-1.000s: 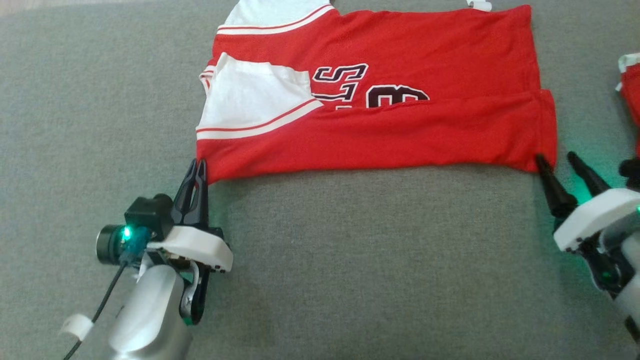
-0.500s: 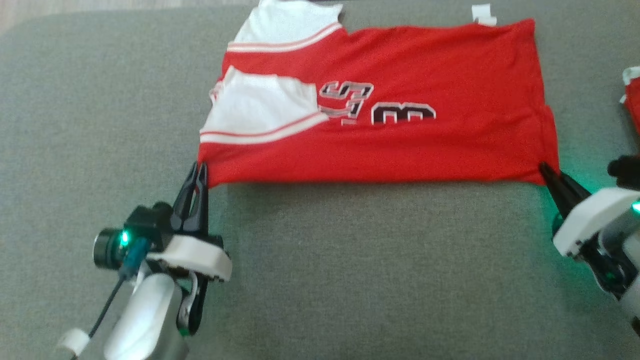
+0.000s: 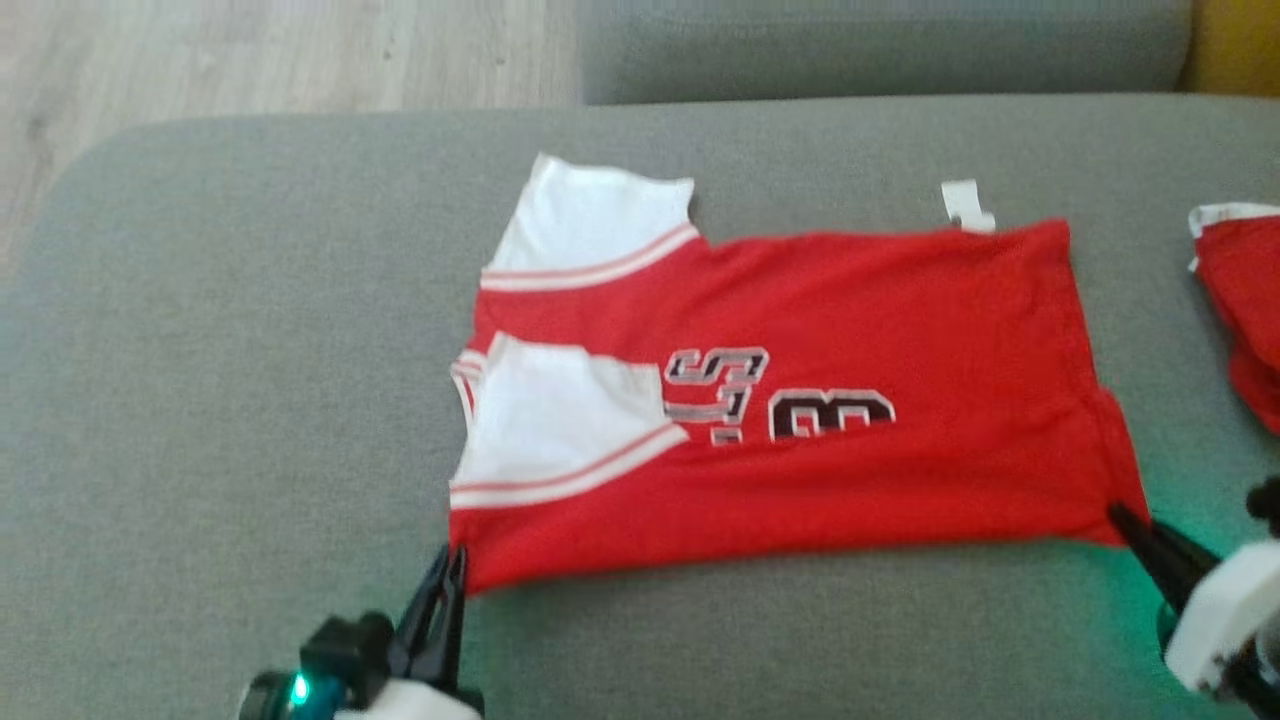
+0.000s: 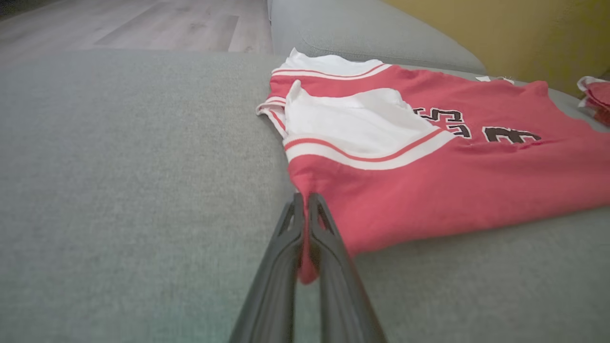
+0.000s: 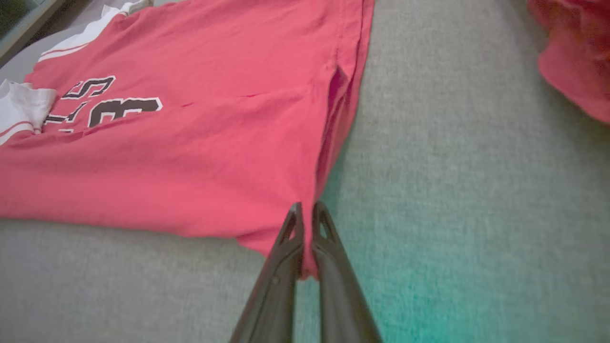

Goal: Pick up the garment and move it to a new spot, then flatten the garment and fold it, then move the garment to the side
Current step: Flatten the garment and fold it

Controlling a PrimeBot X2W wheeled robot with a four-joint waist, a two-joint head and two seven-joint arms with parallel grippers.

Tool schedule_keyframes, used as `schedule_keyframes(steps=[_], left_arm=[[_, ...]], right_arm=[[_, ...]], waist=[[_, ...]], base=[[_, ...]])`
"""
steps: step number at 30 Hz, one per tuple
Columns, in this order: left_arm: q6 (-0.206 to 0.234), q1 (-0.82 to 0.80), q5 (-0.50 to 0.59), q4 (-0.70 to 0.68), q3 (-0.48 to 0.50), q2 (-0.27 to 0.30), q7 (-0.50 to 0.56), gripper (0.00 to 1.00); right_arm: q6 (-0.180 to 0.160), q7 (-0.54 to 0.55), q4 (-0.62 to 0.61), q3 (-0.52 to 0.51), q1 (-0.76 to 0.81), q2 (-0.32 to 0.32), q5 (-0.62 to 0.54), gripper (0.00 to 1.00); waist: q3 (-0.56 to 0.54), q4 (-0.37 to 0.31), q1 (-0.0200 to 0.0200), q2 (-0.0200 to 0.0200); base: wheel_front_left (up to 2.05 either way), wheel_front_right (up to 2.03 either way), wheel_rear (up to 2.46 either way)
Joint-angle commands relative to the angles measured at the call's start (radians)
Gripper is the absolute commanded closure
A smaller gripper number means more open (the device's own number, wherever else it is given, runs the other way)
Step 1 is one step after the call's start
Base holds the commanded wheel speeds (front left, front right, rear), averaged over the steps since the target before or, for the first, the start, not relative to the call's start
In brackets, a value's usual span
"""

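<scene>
two corners of the garment (image 3: 850,330) are pinched, one by each gripper. the garment is a red jersey with white shoulder panels and dark lettering. it lies spread on the grey cushion (image 3: 200,400), with its near strip laid up over the lower part of the lettering. its near edge runs straight across from one gripper to the other.

the left gripper (image 3: 447,570) sits at the near-left corner, just below the white panel. its fingers are closed tight together, and in the left wrist view a tuck of red cloth shows squeezed between them. the rest of the jersey stretches away up and to the right of the fingertips.

the right gripper (image 3: 1125,520) sits at the near-right corner, at the end of the hem. its fingers are likewise drawn together on a nip of red cloth, which the right wrist view shows between them. there the jersey spreads off to the left, and the side hem runs straight up from the tips.

a white tag (image 3: 965,205) lies at the garment's far edge. a second red garment (image 3: 1240,300) lies apart at the right, and wooden floor (image 3: 250,50) shows beyond the cushion.
</scene>
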Motion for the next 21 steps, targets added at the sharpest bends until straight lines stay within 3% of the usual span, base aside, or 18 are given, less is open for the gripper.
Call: schedule_keyframes(steps=[1,7,12,14,15,16,17,18,21], left_arm=[[0.006,0.007,-0.008,-0.046,0.025,0.018,0.003,1.0],[0.017,0.065,-0.009,-0.088,0.01,0.025,0.022,1.0],[0.023,0.072,-0.015,-0.092,0.0,0.013,0.023,1.0],[0.022,0.07,-0.013,-0.083,-0.008,0.01,0.024,1.0],[0.021,0.069,-0.014,-0.078,-0.012,0.008,0.029,1.0],[0.021,0.068,-0.014,-0.074,-0.016,0.005,0.031,0.9],[0.021,0.067,-0.014,-0.071,-0.019,0.005,0.035,0.62],[0.022,0.066,-0.013,-0.069,-0.022,0.004,0.038,0.0],[0.033,0.058,-0.005,-0.074,-0.021,0.008,0.035,0.0]], right_arm=[[0.003,-0.017,-0.027,-0.009,0.039,-0.066,0.007,1.0],[0.003,-0.021,-0.046,-0.026,0.124,-0.082,0.0,1.0],[0.003,-0.029,-0.043,-0.06,0.163,-0.057,-0.018,0.97],[0.003,-0.032,-0.041,-0.072,0.167,-0.044,-0.034,0.57],[0.003,-0.038,-0.039,-0.078,0.166,-0.039,-0.047,0.0],[0.003,-0.043,-0.039,-0.085,0.166,-0.032,-0.058,0.0],[0.003,-0.048,-0.039,-0.093,0.166,-0.026,-0.068,0.0],[0.003,-0.058,-0.039,-0.102,0.164,-0.021,-0.081,0.0],[0.003,-0.089,-0.04,-0.134,0.162,-0.011,-0.124,0.0]], waist=[[-0.024,0.006,0.0001,0.0],[-0.051,0.015,0.0001,0.0],[-0.059,0.01,0.0001,0.0],[-0.059,0.004,0.0001,0.0],[-0.06,0.0,0.0001,0.0],[-0.059,-0.004,0.0001,0.0],[-0.059,-0.007,0.0001,0.0],[-0.059,-0.009,0.0001,0.0],[-0.058,-0.016,0.0001,0.0]], base=[[0.0,0.0,0.0],[0.0,0.0,0.0],[0.0,0.0,0.0],[0.0,0.0,0.0],[0.0,0.0,0.0],[0.0,0.0,0.0],[0.0,0.0,0.0],[0.0,0.0,0.0],[0.0,0.0,0.0]])
